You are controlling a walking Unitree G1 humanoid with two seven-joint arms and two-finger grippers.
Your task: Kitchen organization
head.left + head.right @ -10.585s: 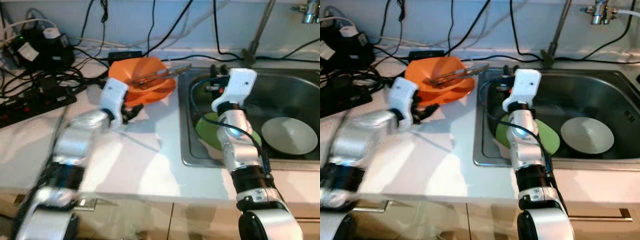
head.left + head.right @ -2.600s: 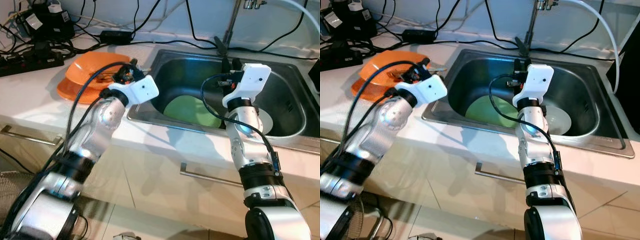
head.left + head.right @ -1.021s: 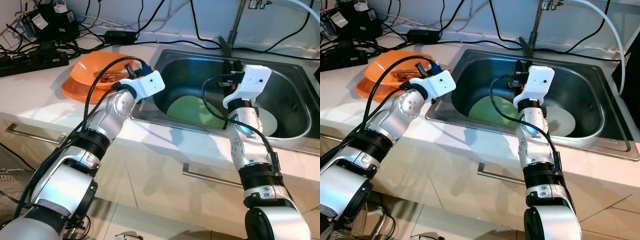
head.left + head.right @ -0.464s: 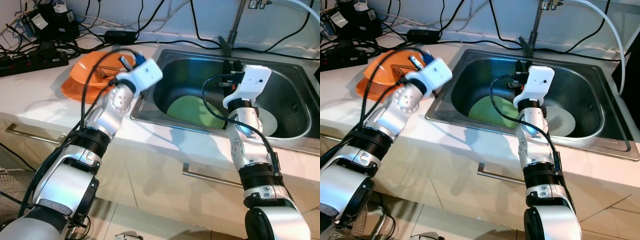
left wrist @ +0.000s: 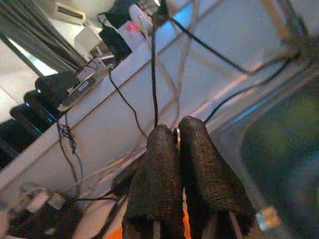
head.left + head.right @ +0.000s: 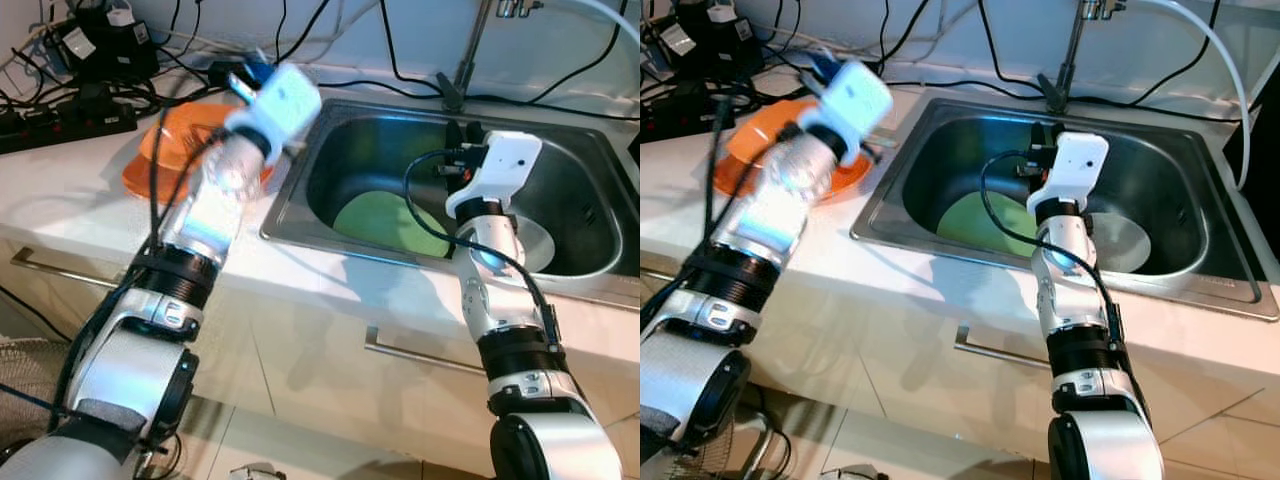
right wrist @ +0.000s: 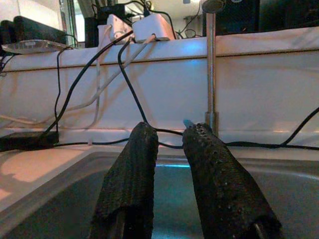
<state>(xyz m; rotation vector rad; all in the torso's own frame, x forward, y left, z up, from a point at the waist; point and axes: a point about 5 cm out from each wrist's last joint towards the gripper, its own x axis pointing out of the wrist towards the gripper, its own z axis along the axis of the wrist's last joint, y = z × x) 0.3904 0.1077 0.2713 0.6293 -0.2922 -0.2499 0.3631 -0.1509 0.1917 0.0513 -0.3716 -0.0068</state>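
Note:
An orange plate [image 6: 150,165] lies on the white counter left of the steel sink [image 6: 590,165], with the end of a metal utensil [image 6: 878,143] sticking out past its rim. My left gripper [image 6: 248,78] is raised above the plate's far edge, blurred; in the left wrist view its fingers [image 5: 159,164] press together, shut, with only a small glint at the tips. A green plate [image 6: 385,215] and a pale plate [image 6: 545,245] lie in the sink. My right gripper [image 6: 1038,135] hovers over the sink, slightly open and empty [image 7: 169,132].
Power strips and tangled cables [image 6: 70,110] crowd the counter's back left. The faucet [image 6: 465,60] rises behind the sink and a white hose [image 6: 1230,60] curves at the right. Drawer handles [image 6: 420,352] run below the counter's front edge.
My left arm has swung up from low over the orange plate to above its far side. The right arm has stayed still.

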